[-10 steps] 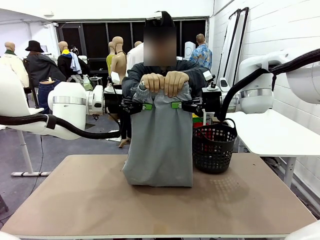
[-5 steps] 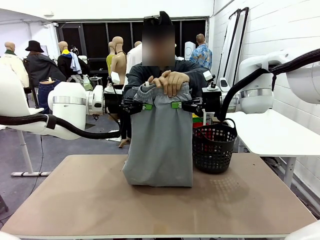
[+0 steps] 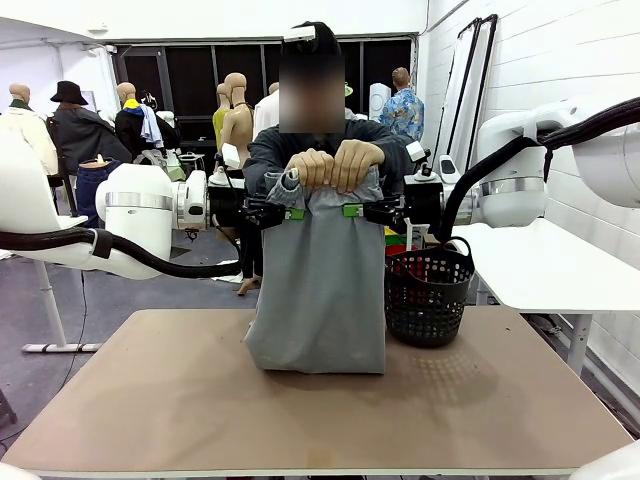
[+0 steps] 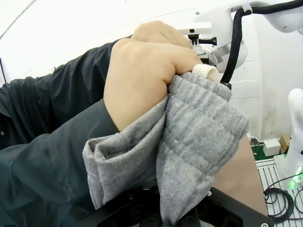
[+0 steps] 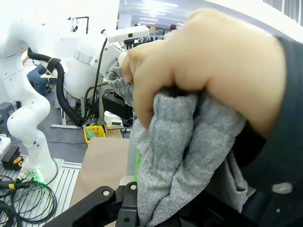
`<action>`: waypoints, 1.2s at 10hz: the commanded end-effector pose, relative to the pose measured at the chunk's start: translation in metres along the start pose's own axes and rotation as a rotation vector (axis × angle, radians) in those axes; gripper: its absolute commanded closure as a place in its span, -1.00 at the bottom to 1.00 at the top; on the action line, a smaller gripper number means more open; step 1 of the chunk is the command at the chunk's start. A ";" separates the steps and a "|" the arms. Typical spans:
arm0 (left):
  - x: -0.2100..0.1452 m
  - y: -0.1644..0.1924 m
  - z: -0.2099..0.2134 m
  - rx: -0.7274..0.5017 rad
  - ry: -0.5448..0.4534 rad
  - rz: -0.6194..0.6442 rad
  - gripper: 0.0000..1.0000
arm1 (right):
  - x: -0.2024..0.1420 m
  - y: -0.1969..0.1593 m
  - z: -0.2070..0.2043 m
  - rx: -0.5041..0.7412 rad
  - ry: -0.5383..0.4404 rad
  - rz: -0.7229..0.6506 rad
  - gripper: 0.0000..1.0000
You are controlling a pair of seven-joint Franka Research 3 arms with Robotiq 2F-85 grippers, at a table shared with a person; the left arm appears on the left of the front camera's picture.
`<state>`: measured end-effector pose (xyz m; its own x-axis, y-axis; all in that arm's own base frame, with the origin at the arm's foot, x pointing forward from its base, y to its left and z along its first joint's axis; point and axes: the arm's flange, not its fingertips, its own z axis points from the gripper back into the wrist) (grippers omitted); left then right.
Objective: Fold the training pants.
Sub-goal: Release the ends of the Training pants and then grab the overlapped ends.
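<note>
Grey training pants (image 3: pixel 320 290) hang at table (image 3: pixel 150 400) centre, waistband on the top; our left gripper (image 3: pixel 290 213) and right gripper (image 3: pixel 355 210) pinch the upper edges at 10 and 2 o'clock, likely keeping them spread while person's hands (image 3: pixel 310 167) bunch the waistband at 12; black mesh basket (image 3: pixel 428 295) at 3 o'clock crowds that side

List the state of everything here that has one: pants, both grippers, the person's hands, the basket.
training pants, held upright by the waistband, lower end resting on the table
left gripper, jaws shut on the training pants
right gripper, jaws shut on the training pants
person's hands, both clenched on the waistband
black mesh basket, upright on the table, handle raised
</note>
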<state>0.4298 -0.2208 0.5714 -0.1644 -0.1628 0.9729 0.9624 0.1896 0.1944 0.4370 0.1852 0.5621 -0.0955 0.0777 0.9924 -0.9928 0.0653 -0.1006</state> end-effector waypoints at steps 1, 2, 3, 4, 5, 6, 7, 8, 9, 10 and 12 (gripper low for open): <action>0.002 0.000 0.001 0.009 -0.013 0.008 1.00 | 0.001 0.001 -0.002 0.003 -0.006 0.008 1.00; 0.002 0.000 0.001 0.009 -0.013 0.008 1.00 | 0.001 0.001 -0.002 0.003 -0.006 0.008 1.00; 0.002 0.000 0.001 0.009 -0.013 0.008 1.00 | 0.001 0.001 -0.002 0.003 -0.006 0.008 1.00; 0.002 0.000 0.001 0.009 -0.013 0.008 1.00 | 0.001 0.001 -0.002 0.003 -0.006 0.008 1.00; 0.002 0.000 0.001 0.009 -0.013 0.008 1.00 | 0.001 0.001 -0.002 0.003 -0.006 0.008 1.00; 0.002 0.000 0.001 0.009 -0.013 0.008 1.00 | 0.001 0.001 -0.002 0.003 -0.006 0.008 1.00; 0.002 0.000 0.001 0.009 -0.013 0.008 1.00 | 0.001 0.001 -0.002 0.003 -0.006 0.008 1.00; 0.002 0.000 0.001 0.009 -0.013 0.008 1.00 | 0.001 0.001 -0.002 0.003 -0.006 0.008 1.00; 0.002 0.000 0.001 0.009 -0.013 0.008 1.00 | 0.001 0.001 -0.002 0.003 -0.006 0.008 1.00; 0.002 0.000 0.001 0.009 -0.013 0.008 1.00 | 0.001 0.001 -0.002 0.003 -0.006 0.008 1.00; 0.002 0.000 0.001 0.009 -0.013 0.008 1.00 | 0.001 0.001 -0.002 0.003 -0.006 0.008 1.00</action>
<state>0.4297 -0.2207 0.5718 -0.1652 -0.1625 0.9728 0.9623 0.1897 0.1951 0.4369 0.1854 0.5621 -0.0955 0.0778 0.9924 -0.9928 0.0647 -0.1006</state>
